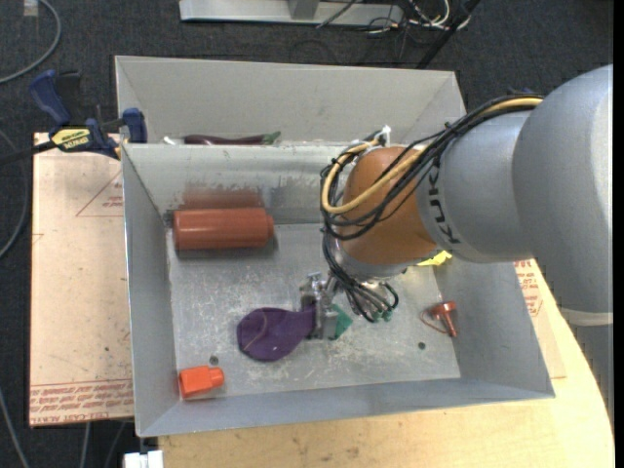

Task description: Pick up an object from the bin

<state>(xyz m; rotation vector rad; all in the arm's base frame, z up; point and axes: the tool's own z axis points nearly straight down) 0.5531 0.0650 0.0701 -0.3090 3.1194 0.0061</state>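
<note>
My gripper (320, 312) hangs low in the middle of the bin, right at the right edge of a purple floppy cloth-like thing (270, 333) that lies on the floor. A small green piece (339, 327) shows just under the gripper, beside the purple thing. Whether the fingers touch either one I cannot make out.
A brown-red cylinder (222, 229) lies against the back wall at the left. A small orange block (200, 381) sits in the front left corner. A small red cone-like piece (444, 317) lies at the right. The arm with its orange cover and cables covers the bin's right back part.
</note>
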